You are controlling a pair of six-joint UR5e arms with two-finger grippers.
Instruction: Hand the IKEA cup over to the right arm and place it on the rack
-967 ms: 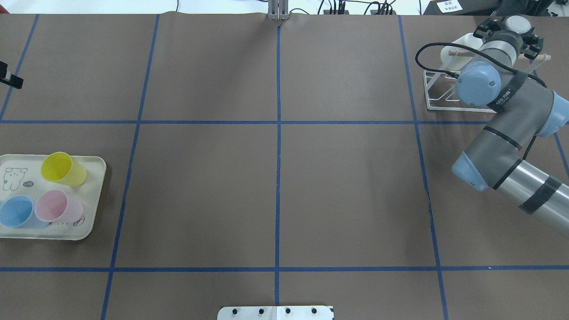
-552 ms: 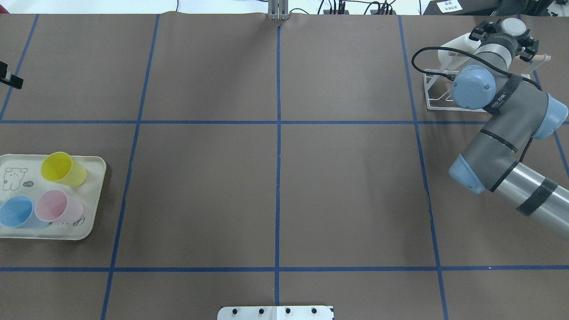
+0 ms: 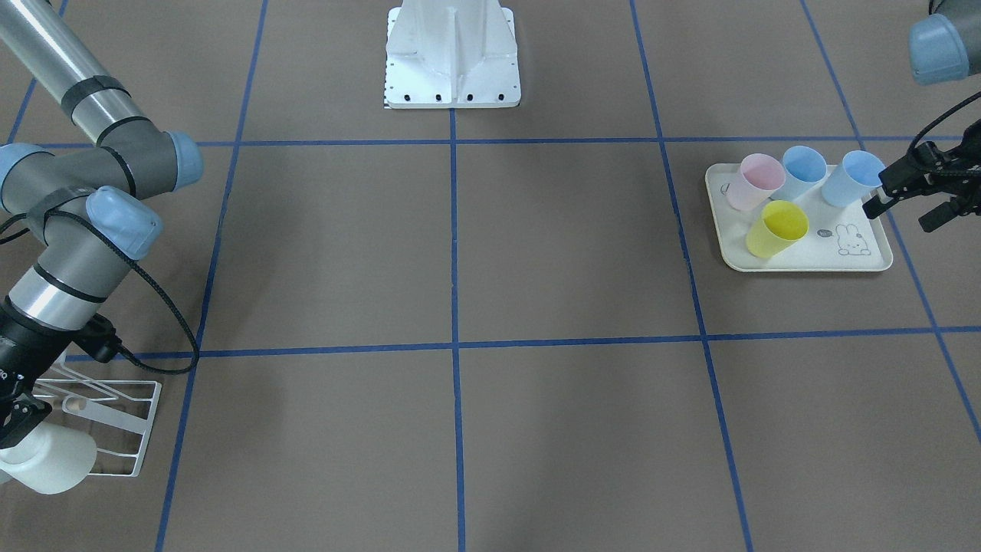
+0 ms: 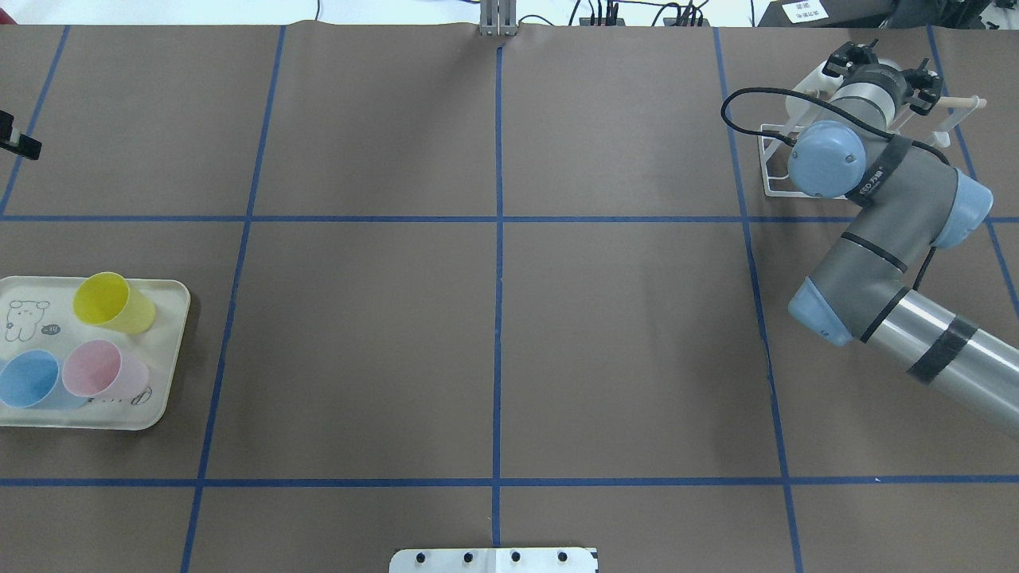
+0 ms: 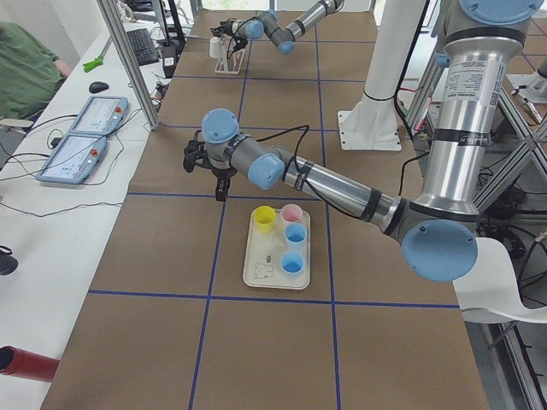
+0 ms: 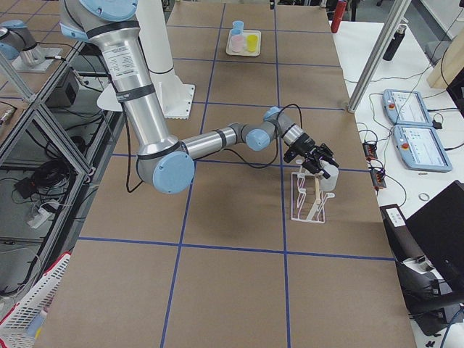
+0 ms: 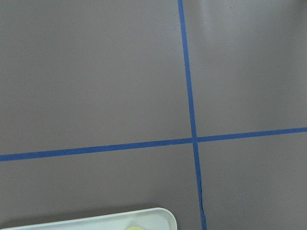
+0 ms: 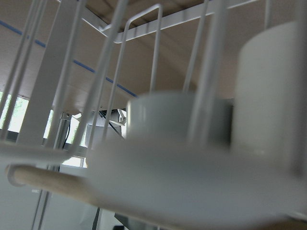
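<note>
My right gripper [image 4: 882, 64] hangs over the white wire rack [image 4: 776, 179] with its wooden rod [image 4: 967, 102]. Its fingers stand wide apart on a white IKEA cup. The wrist hides this cup from overhead. In the right wrist view it is a pale blur [image 8: 192, 182] close to the camera. Another white cup [image 4: 804, 89] rests on the rack beside the fingers and also shows from the front [image 3: 46, 460]. My left gripper [image 3: 904, 208] hovers open and empty at the outer edge of the tray.
A cream rabbit-print tray [image 4: 163, 350] at the table's left holds yellow [image 4: 111, 302], pink [image 4: 102, 370] and blue [image 4: 32, 380] cups. The robot's white base [image 3: 452, 54] stands at mid-table. A black cable [image 4: 740, 103] loops from the right wrist over the rack.
The right arm has shifted slightly left and down at the rack. This hides the pale disc seen earlier between its fingers. The cup on the rack and the tray have not moved.
</note>
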